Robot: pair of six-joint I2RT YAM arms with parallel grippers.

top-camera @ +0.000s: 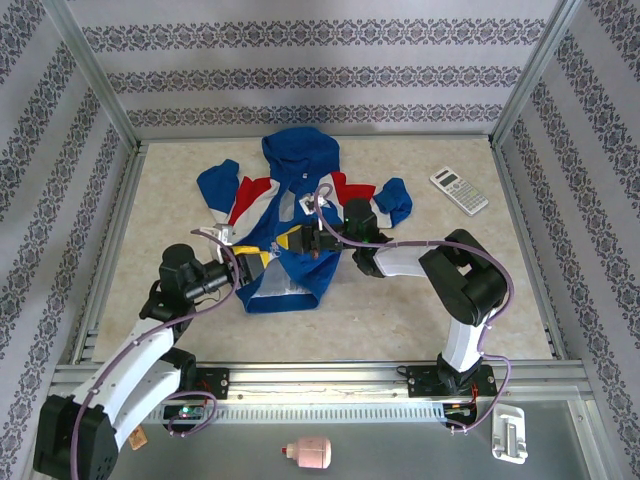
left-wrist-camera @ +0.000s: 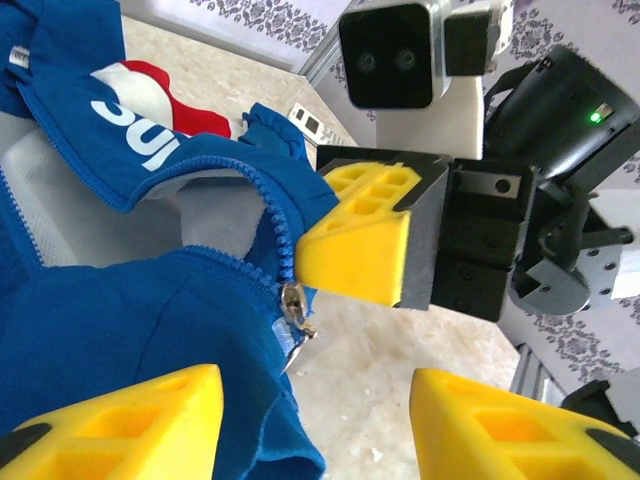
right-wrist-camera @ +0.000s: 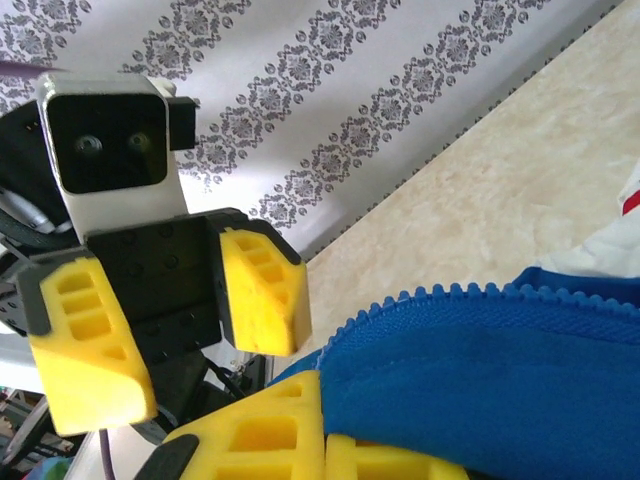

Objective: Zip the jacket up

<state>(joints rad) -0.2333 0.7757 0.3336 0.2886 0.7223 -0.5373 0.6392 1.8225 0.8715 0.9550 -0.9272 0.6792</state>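
the right gripper (right-wrist-camera: 325, 445) has its jaws closed tight on the jacket (top-camera: 300, 160), pinching the blue zipper edge (right-wrist-camera: 450, 300) low on its front. the left gripper (left-wrist-camera: 315, 425) faces it at the same spot, jaws spread wide and holding nothing, with the metal zipper pull (left-wrist-camera: 293, 305) just ahead of the gap. the jacket lies mid-worktop (top-camera: 420, 300), front open, hood away from the arms. a calculator (top-camera: 459, 190) lies to the jacket's right, apart from its sleeve.

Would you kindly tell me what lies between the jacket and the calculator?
Only bare tabletop separates the jacket from the calculator, as the top external view shows.
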